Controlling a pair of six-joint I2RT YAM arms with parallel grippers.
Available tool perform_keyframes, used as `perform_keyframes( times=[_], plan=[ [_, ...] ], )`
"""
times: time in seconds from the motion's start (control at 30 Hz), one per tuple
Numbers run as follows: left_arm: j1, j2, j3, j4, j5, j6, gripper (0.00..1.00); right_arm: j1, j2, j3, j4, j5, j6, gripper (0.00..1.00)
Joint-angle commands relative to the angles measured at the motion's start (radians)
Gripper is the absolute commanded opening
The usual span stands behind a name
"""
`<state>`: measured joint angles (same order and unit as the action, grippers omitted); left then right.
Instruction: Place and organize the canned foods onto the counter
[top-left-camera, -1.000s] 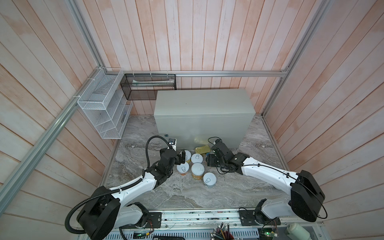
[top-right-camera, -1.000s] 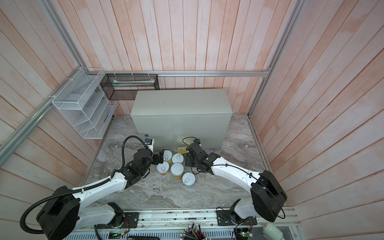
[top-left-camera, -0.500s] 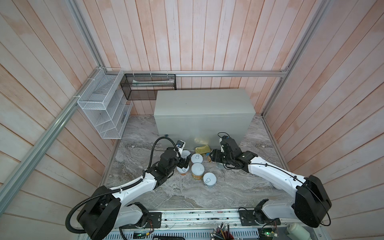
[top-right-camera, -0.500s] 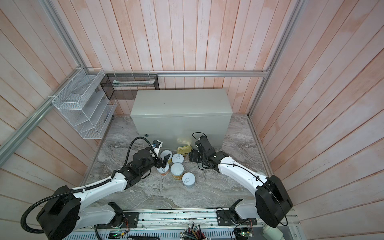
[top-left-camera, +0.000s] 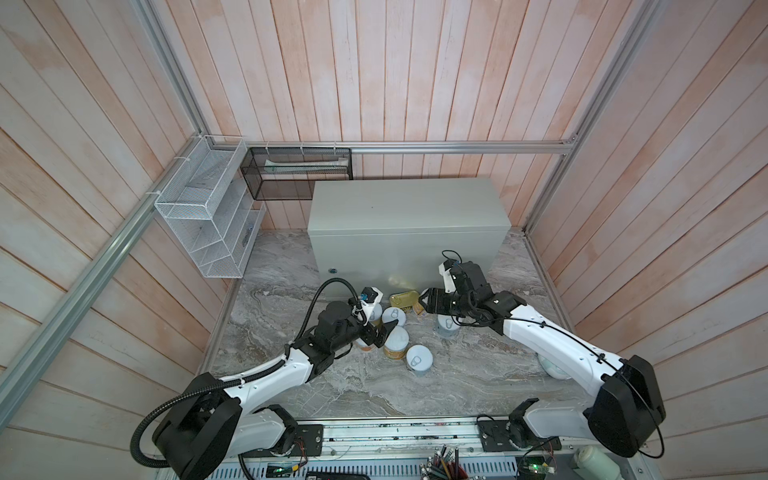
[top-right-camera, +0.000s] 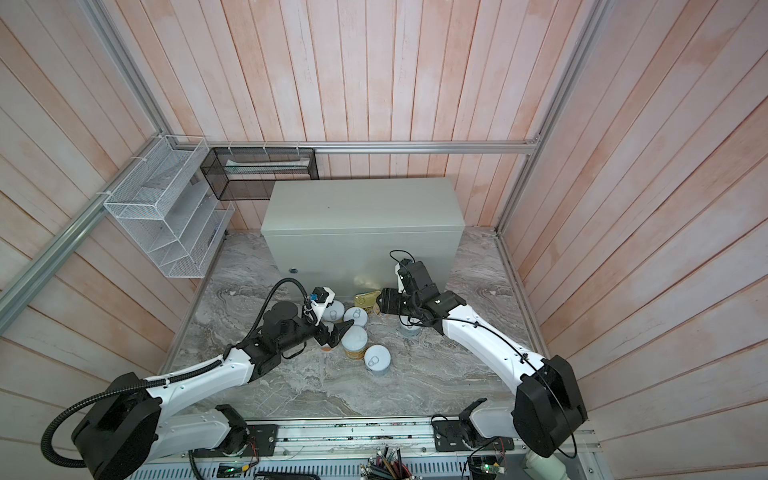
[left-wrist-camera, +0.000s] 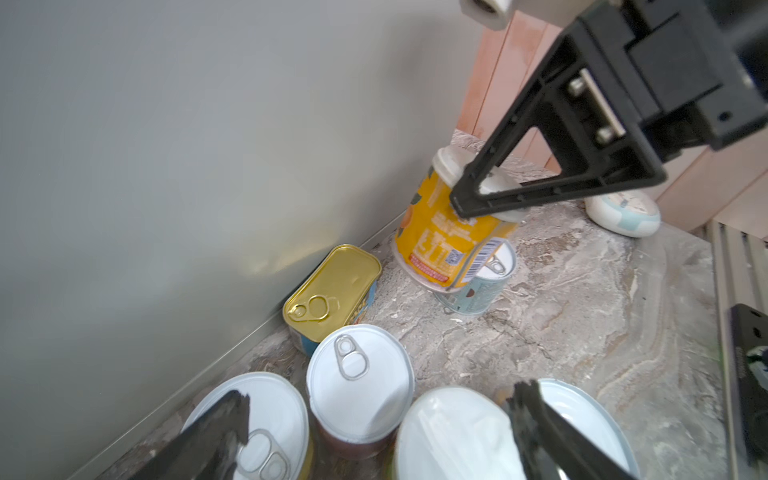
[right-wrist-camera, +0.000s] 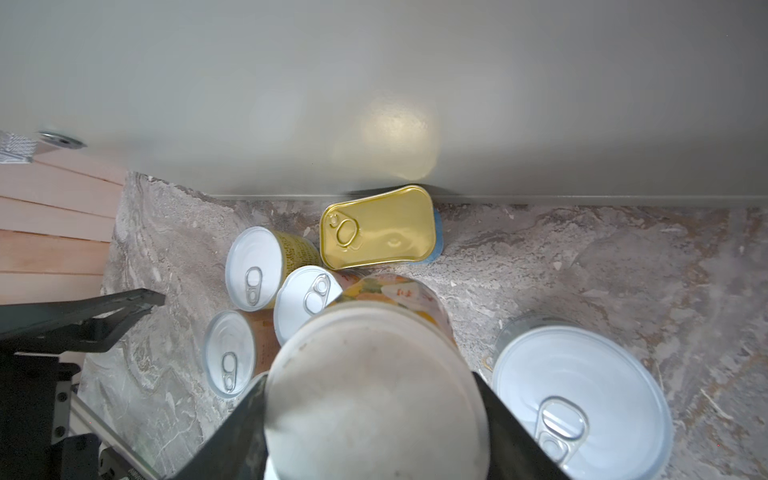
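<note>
My right gripper (right-wrist-camera: 374, 399) is shut on a yellow-orange labelled can (left-wrist-camera: 444, 245), held tilted above the marble over a pale blue can (left-wrist-camera: 478, 291). A gold-topped rectangular tin (top-left-camera: 405, 298) lies against the foot of the counter (top-left-camera: 407, 203), whose flat top is bare. My left gripper (top-left-camera: 380, 332) stands open, low over a cluster of white-topped cans (top-left-camera: 397, 338), its fingertips (left-wrist-camera: 237, 407) straddling two of them without gripping. One more can (top-left-camera: 419, 358) stands nearest the front.
A pale can (left-wrist-camera: 623, 212) lies on its side on the marble floor (top-left-camera: 478, 374) under my right arm. A white wire rack (top-left-camera: 203, 232) and a black mesh basket (top-left-camera: 297, 174) hang at the back left. Wooden walls close in both sides.
My right arm has risen slightly with the can in its grip. My left gripper has shifted a little forward over the cluster, still open.
</note>
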<state>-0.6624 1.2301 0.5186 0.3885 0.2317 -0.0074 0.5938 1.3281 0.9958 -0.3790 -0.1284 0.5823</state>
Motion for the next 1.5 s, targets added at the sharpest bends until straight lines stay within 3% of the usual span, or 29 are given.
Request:
perform_keyframes(
  times=[0.0,0.37,1.03,1.47],
  plan=[
    [-0.020,0.001,-0.009,0.065,0.059,-0.009,1.00,-0.006,-0.036,0.039,0.005,-0.052,-0.021,0.45],
    [-0.086,0.080,0.008,0.130,0.038,0.017,0.99,-0.035,-0.102,0.050,-0.048,-0.119,-0.049,0.45],
    [-0.109,0.188,0.084,0.213,0.139,0.022,0.97,-0.037,-0.113,0.049,-0.041,-0.278,-0.043,0.44],
    [-0.114,0.279,0.176,0.238,0.199,0.005,0.87,-0.038,-0.128,0.007,0.008,-0.348,-0.012,0.44]
  ],
)
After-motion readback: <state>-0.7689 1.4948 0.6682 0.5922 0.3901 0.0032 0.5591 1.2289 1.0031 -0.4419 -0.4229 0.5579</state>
